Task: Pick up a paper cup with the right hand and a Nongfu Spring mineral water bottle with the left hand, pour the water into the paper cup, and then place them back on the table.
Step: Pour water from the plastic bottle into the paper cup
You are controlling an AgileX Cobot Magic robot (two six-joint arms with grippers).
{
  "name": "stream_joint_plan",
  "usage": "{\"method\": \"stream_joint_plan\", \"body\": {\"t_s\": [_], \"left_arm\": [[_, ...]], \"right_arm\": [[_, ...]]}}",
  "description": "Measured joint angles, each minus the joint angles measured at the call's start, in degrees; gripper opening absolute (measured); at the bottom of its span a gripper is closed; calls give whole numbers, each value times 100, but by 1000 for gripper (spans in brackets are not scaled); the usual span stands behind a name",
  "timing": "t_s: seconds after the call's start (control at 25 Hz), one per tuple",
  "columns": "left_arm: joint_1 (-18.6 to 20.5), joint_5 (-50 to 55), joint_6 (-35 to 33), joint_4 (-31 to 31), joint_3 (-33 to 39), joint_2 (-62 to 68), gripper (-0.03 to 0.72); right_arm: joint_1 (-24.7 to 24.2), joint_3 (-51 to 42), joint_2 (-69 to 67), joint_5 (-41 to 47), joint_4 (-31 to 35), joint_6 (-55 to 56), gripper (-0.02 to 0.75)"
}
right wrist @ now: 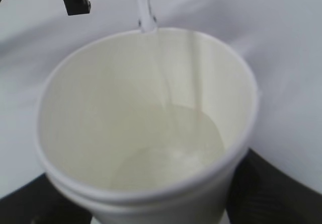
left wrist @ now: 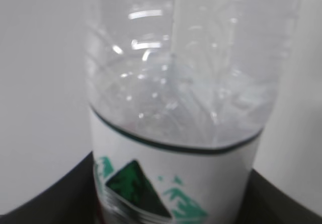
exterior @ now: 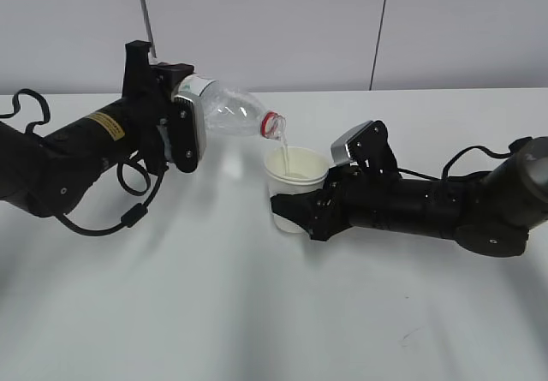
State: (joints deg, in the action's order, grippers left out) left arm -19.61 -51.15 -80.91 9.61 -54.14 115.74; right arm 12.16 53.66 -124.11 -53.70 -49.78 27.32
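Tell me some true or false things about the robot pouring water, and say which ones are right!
1. The bottle is tipped over with its mouth above the paper cup. True.
2. The cup is completely dry inside. False: the right wrist view shows water pooled at its bottom, and a thin stream running in.
3. The left pincer holds the bottle. True.
4. The cup stands alone on the table with nothing touching it. False: the right pincer grips it.
5. The bottle's neck ring is blue. False: it is red.
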Motion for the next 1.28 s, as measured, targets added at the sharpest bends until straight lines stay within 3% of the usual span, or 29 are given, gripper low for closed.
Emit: {"method": "stream_joint_plan", "body": {"t_s": [0.68,1.28], "left_arm": [[-139,-16,254,-425,0,-5,419],[-139,-16,3178,-1136,0,-5,419]], "right_arm": [[0,0,0,0,181,-417,506],[0,0,0,0,614,-583,506]]}}
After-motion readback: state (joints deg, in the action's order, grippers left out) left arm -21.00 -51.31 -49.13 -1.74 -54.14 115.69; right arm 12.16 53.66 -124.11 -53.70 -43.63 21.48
